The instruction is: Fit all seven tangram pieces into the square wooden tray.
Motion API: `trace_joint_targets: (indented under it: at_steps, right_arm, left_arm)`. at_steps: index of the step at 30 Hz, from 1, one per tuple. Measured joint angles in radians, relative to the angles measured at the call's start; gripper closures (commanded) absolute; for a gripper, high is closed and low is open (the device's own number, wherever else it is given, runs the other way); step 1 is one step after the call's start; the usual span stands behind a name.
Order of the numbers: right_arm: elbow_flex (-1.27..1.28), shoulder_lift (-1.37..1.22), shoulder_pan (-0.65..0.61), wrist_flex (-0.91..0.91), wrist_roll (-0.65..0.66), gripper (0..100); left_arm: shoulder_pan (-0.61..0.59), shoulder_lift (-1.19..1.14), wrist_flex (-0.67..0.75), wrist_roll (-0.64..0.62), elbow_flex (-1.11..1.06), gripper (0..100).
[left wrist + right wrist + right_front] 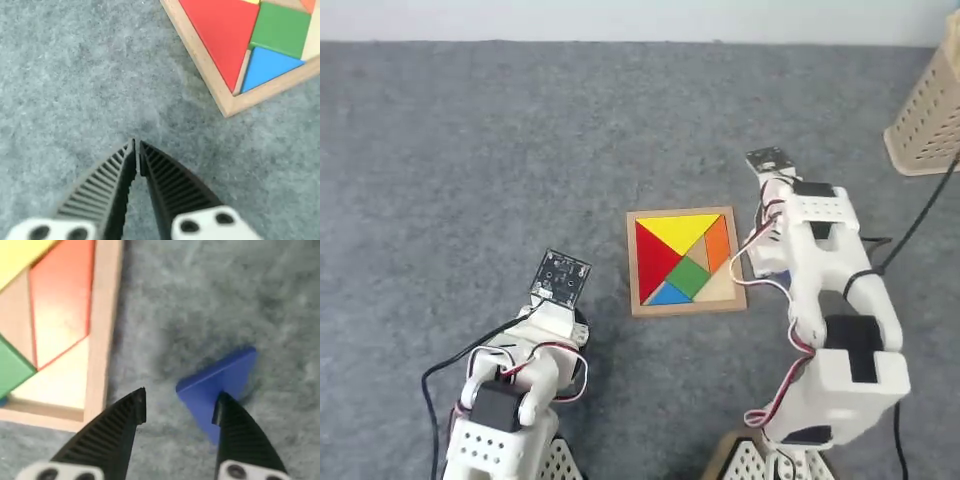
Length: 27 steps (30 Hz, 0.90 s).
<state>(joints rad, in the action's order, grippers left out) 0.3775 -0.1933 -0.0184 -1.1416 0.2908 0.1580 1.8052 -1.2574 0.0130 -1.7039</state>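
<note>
Right tool hangs spread over the dark blue wooden triangle, which lies outside the square wooden tray; one corner gap is unfilled. Left tool is clenched, empty.

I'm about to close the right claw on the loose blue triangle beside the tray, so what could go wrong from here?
1. The blue triangle lies flat on the carpet, off-centre in the open right claw, one finger over its edge; closing may just shove or twist it.
2. The other finger sits near the tray rim; it could nudge the tray and unsettle seated pieces.
</note>
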Motion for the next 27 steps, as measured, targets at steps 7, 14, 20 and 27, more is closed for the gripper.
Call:
trace_joint_targets:
  at_steps: [7,14,20,27]
  right_arm:
    - [-0.034,-0.02,0.064,0.0,0.005,77.2]
    - [-0.04,-0.054,0.112,-0.008,0.005,77.2]
    - [-0.04,-0.054,0.121,-0.008,0.005,85.7]
    - [-0.049,-0.052,0.141,-0.028,0.005,88.3]
  left_arm:
    - [0.0,0.0,0.0,0.0,0.0,99]
    - [0.0,0.0,0.0,0.0,0.0,99]
    - [0.0,0.0,0.0,0.0,0.0,99]
    - [0.0,0.0,0.0,0.0,0.0,99]
